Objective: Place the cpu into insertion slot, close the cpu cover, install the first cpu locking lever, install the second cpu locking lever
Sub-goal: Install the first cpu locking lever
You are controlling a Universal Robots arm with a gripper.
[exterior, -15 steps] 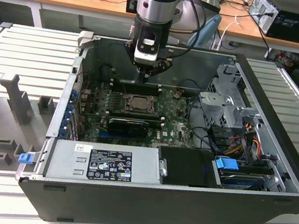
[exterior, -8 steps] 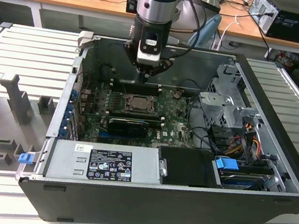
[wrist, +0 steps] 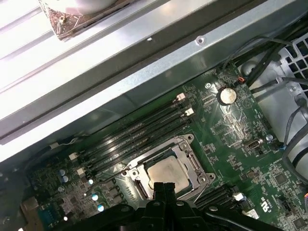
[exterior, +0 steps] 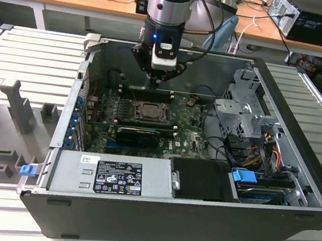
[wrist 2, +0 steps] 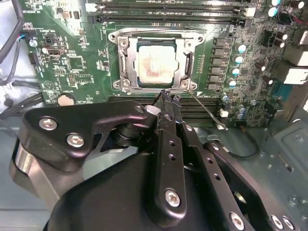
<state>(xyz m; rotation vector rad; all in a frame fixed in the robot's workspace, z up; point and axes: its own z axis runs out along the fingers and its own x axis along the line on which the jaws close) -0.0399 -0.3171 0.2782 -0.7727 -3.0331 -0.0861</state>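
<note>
Open computer case [exterior: 182, 225] lies on its side. The power supply [exterior: 111, 176] hides the near edge of the motherboard [exterior: 191, 140]. Mid-board, the insertion slot [wrist 2: 126, 67] holds the cpu [wrist 2: 155, 62], seated under a metal frame. One thin locking lever [wrist 2: 204, 109] stands free. The gripper [wrist 2: 166, 96] has its fingers pressed together in the air above the slot. They touch nothing there.

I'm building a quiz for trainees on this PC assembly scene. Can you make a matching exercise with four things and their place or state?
Things: 1 cpu; 2 locking lever; 3 gripper; 4 coin cell.
States: A round, silver disc; B lying in the insertion slot; C shut, hovering above the slot; D thin rod angling away from the slot.
Pairs: 1-B; 2-D; 3-C; 4-A.
</note>
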